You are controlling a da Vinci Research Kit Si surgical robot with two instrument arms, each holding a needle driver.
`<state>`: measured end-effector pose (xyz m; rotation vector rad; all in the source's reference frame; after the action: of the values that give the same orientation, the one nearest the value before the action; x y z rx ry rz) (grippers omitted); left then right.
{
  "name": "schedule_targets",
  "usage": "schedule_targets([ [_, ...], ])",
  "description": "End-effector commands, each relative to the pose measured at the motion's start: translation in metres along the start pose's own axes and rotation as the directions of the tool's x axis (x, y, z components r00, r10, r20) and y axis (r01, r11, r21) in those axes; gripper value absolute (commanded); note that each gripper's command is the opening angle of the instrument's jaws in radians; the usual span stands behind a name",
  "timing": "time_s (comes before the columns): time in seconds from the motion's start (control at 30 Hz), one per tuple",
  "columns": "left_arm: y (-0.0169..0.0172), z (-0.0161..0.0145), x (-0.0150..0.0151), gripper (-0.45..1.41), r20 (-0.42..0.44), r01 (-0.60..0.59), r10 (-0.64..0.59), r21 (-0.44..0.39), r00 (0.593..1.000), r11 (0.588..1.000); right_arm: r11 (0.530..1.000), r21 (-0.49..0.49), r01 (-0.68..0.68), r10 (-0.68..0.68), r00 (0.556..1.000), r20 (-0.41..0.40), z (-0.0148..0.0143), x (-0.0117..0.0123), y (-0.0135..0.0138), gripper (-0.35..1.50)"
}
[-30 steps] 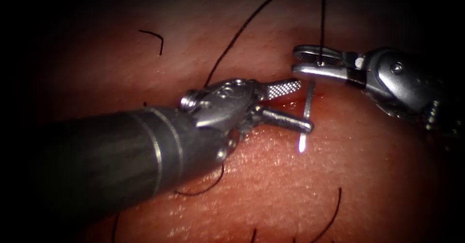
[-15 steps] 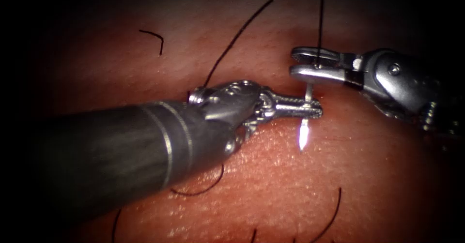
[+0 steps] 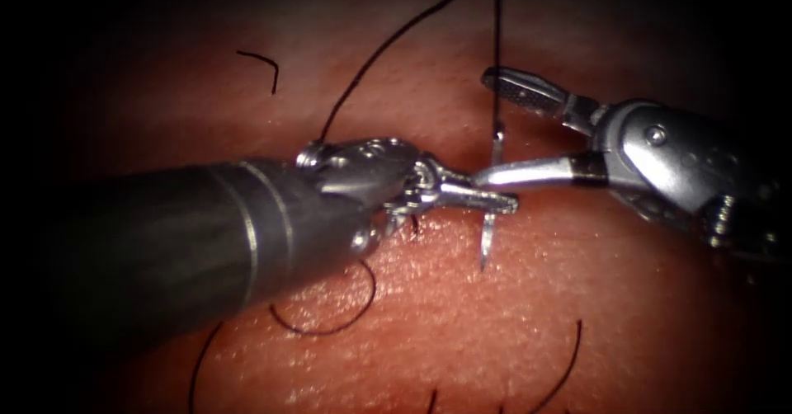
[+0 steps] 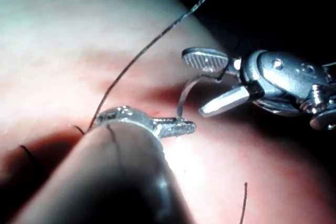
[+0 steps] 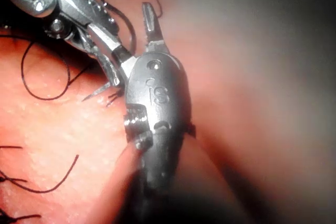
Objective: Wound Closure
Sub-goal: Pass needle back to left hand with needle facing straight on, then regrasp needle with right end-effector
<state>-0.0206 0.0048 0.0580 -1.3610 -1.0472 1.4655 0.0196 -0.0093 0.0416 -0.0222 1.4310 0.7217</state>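
Here, endoscope view. Left gripper [image 3: 487, 202] is clenched on the needle [image 3: 489, 216], gripping it part-way along the curve. The sharp end points down past the jaws, over the tissue [image 3: 528, 315] and seemingly clear of it. The needle's other end rises above the jaws, where the thread [image 3: 497, 51] runs straight up to the upper edge of the view. Right gripper [image 3: 487, 129] is released, jaws spread wide and grasping nothing. Its lower jaw lies just beside the left gripper's tip, very near or touching; its upper jaw stands apart, right of the thread. The cut [image 3: 462, 154] is a dark red line behind both tips. A second thread strand [image 3: 388, 51] arcs up and right from the left tool's wrist. Open tissue lies right of the needle and below it. Loose thread ends [image 3: 569, 364] sit near the lower edge, and one short piece [image 3: 264, 63] lies at upper left.

Left wrist view: left gripper [image 4: 181, 128] holds the needle [image 4: 184, 95], which curves up toward the right gripper [image 4: 207, 85], jaws apart. Pale tissue [image 4: 63, 51] beyond.

Right wrist view: right gripper [image 5: 131, 40] spread; needle point [image 5: 97, 92] just over the tissue [image 5: 68, 129]. A thread loop [image 5: 31, 85] lies beside it.
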Motion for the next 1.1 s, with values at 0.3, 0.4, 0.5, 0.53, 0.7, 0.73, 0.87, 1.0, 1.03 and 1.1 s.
schedule_targets([
  [0.3,-0.0005,0.0005,0.0003,-0.45,-0.010,-0.005,0.005,0.027,1.000,1.000,0.990,-0.101,0.100,-0.092,0.993,0.081,0.0013,-0.0001,-0.0010,1.13],
  [0.4,-0.0004,0.0005,0.0000,-0.45,-0.008,-0.037,0.037,0.032,0.999,0.999,0.988,-0.118,0.102,-0.091,0.991,0.096,0.0016,0.0000,-0.0008,1.08],
  [0.5,-0.0003,0.0005,-0.0001,-0.45,-0.006,-0.054,0.055,0.033,0.998,0.998,0.987,-0.120,0.103,-0.092,0.991,0.096,0.0017,-0.0001,-0.0009,1.04],
  [0.53,-0.0002,0.0005,-0.0001,-0.45,-0.006,-0.054,0.054,0.033,0.999,0.998,0.988,-0.118,0.103,-0.092,0.991,0.098,0.0018,-0.0001,-0.0010,1.03],
  [0.7,0.0000,0.0006,-0.0001,-0.45,-0.004,-0.077,0.077,0.033,0.997,0.996,0.988,-0.116,0.106,-0.093,0.990,0.105,0.0020,-0.0002,-0.0011,0.96],
  [0.73,0.0000,0.0005,-0.0001,-0.45,-0.003,-0.083,0.083,0.033,0.997,0.996,0.988,-0.112,0.108,-0.095,0.989,0.112,0.0021,-0.0004,-0.0012,0.89],
  [0.87,0.0000,0.0005,-0.0001,-0.45,-0.003,-0.083,0.083,0.033,0.997,0.996,0.988,-0.107,0.112,-0.098,0.988,0.121,0.0023,-0.0006,-0.0014,0.83],
  [1.0,0.0001,0.0004,-0.0002,-0.45,-0.004,-0.095,0.095,0.031,0.995,0.995,0.989,-0.097,0.115,-0.101,0.985,0.139,0.0021,-0.0008,-0.0016,-0.35],
  [1.03,0.0002,0.0004,-0.0002,-0.45,-0.001,-0.100,0.101,0.032,0.995,0.994,0.990,-0.084,0.117,-0.103,0.982,0.155,0.0020,-0.0008,-0.0017,-0.35],
  [1.1,0.0002,0.0003,-0.0002,-0.45,0.001,-0.112,0.112,0.031,0.994,0.993,0.990,-0.073,0.119,-0.104,0.979,0.177,0.0020,-0.0009,-0.0016,-0.35],
])
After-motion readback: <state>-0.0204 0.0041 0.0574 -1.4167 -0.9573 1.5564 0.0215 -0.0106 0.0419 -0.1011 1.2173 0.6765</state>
